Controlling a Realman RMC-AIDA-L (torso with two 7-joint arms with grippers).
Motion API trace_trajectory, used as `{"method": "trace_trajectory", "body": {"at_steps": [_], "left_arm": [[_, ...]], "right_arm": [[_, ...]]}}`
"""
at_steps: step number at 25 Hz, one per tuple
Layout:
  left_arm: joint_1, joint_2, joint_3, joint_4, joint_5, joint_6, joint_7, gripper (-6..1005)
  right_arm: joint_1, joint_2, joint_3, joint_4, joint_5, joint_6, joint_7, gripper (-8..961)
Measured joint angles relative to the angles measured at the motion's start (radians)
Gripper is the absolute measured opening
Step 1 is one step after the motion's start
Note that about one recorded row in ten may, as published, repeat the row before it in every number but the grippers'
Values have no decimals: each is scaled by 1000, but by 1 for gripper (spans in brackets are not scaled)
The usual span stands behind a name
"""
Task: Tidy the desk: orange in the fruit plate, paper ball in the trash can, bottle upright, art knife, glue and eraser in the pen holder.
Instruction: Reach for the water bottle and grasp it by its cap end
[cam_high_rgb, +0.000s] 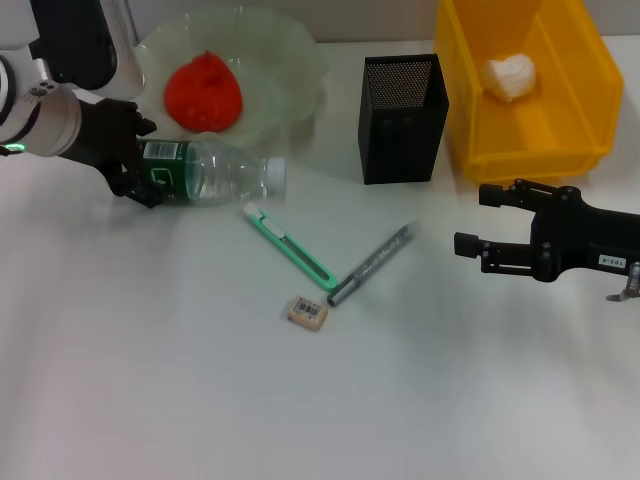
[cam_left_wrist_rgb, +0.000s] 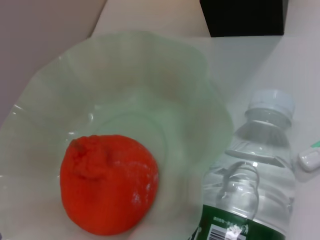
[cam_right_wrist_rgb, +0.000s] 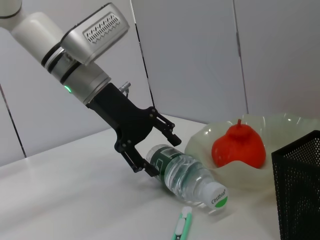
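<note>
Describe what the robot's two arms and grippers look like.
The left arm is glossy white with a silver vented housing and a green light ring; its left gripper is matte black with slim fingers. The right gripper is also black, angular, bearing a small white label.

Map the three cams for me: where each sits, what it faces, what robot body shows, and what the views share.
Head: looks down from above the desk; both arms show, left gripper around the lying bottle, right gripper open, hovering by the yellow bin.
Left wrist: close above the fruit plate with the orange; no fingers show.
Right wrist: low, faces across the desk at the left arm.
Shared: bottle, orange, plate in all three.
</note>
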Motion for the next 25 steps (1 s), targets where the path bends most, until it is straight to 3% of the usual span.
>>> {"method": "trace_trajectory", "body": {"at_steps": [14,21,25], "left_arm": [[-7,-4,27,9,18,42,-14,859],[29,-5,21,134,-73,227,-16,860],[32,-6,32,142,-112,246,-22,860]], "right_arm": [[0,0,0,0,0,0,7,828],[0,0,0,0,0,0,13,827],[3,2,-2,0,0,0,14,827]]}}
